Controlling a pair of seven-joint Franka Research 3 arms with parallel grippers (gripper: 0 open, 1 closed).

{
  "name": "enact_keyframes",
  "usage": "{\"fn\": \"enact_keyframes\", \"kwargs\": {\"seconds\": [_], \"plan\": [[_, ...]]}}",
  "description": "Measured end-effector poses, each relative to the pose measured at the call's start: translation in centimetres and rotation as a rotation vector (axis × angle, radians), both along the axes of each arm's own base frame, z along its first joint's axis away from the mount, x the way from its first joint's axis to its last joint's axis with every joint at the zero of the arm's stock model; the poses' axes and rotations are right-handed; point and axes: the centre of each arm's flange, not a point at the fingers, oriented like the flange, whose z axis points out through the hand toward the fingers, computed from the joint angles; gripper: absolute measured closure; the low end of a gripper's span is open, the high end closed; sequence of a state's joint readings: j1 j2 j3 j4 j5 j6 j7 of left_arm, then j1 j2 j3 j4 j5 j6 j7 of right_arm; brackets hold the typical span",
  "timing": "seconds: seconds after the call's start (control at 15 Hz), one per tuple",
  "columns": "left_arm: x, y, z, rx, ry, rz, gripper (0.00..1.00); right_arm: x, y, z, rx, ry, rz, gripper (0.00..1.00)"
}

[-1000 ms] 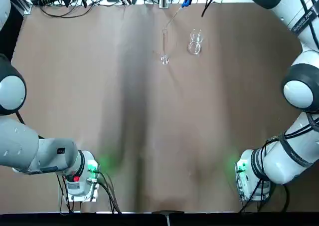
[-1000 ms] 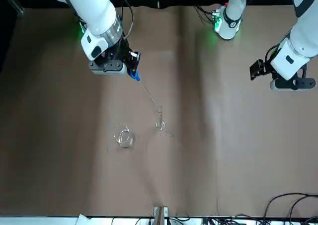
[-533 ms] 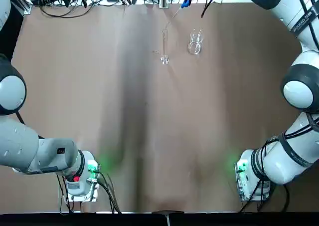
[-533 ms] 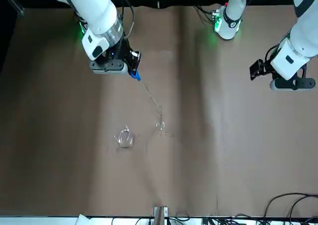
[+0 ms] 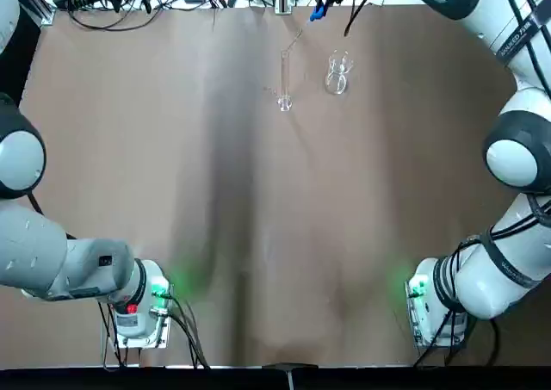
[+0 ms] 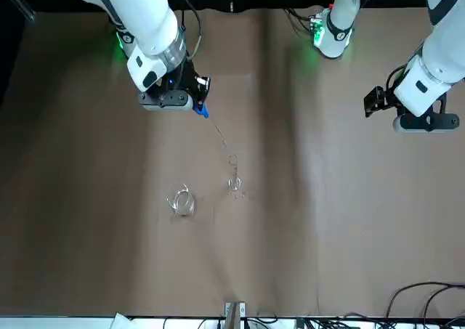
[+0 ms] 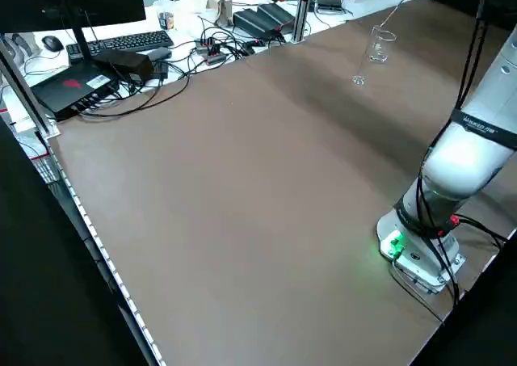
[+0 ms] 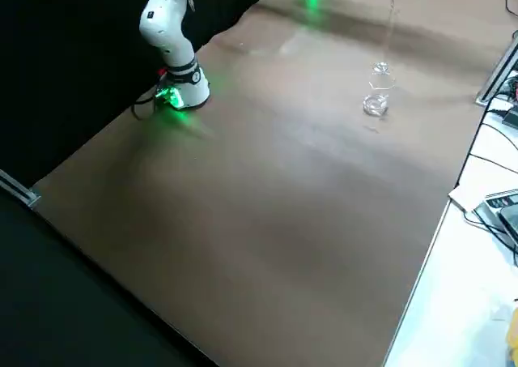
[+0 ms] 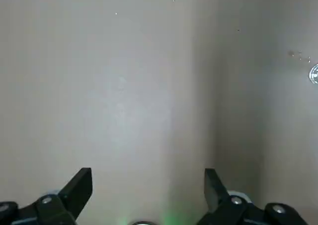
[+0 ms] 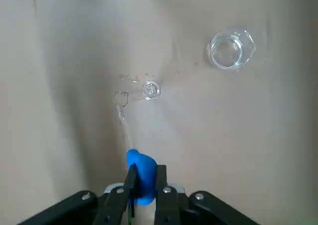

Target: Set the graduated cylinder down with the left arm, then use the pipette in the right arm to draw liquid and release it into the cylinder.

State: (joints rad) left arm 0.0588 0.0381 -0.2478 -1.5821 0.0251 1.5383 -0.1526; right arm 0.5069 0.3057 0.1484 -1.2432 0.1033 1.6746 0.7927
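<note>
Cylinder (image 6: 234, 171) is standing upright; overhead, your right gripper (image 10: 145, 171) is pinching the pipette's blue bulb (image 10: 144, 178) at one o'clock from it. Lowering off-line could be tipping it; squeezing early, spilling. Your left gripper (image 9: 148, 171) is sitting spread at ten o'clock.
</note>
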Motion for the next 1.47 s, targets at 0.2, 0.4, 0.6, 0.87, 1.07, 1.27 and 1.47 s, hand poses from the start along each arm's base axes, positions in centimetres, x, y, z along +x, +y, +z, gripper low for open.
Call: {"fn": "enact_keyframes", "kwargs": {"seconds": [0.2, 0.4, 0.6, 0.87, 1.07, 1.27, 1.47], "plan": [[0.0, 0.0, 0.0, 0.000, 0.000, 0.000, 0.00, 0.2, 0.1, -0.5, -0.003, 0.004, -0.001, 0.82], [0.0, 0.0, 0.0, 0.000, 0.000, 0.000, 0.00, 0.5, 0.2, -1.0, -0.005, 0.006, -0.003, 0.82], [0.0, 0.0, 0.0, 0.000, 0.000, 0.001, 0.00, 0.7, 0.0, -1.1, -0.008, 0.003, -0.006, 0.82], [0.0, 0.0, 0.0, 0.000, 0.000, 0.001, 0.00, 1.0, 0.1, -1.1, 0.000, -0.011, -0.010, 0.82], [0.0, 0.1, 0.0, 0.000, 0.000, 0.002, 0.00, 1.2, 0.1, -1.6, -0.007, -0.008, -0.010, 0.82], [0.0, 0.1, 0.0, 0.000, 0.000, 0.002, 0.00, 1.3, 0.2, -1.9, -0.013, -0.011, -0.011, 0.82], [0.0, 0.1, 0.0, 0.000, 0.000, 0.002, 0.00, 1.3, 0.2, -2.0, -0.015, -0.011, -0.010, 0.84]]}}
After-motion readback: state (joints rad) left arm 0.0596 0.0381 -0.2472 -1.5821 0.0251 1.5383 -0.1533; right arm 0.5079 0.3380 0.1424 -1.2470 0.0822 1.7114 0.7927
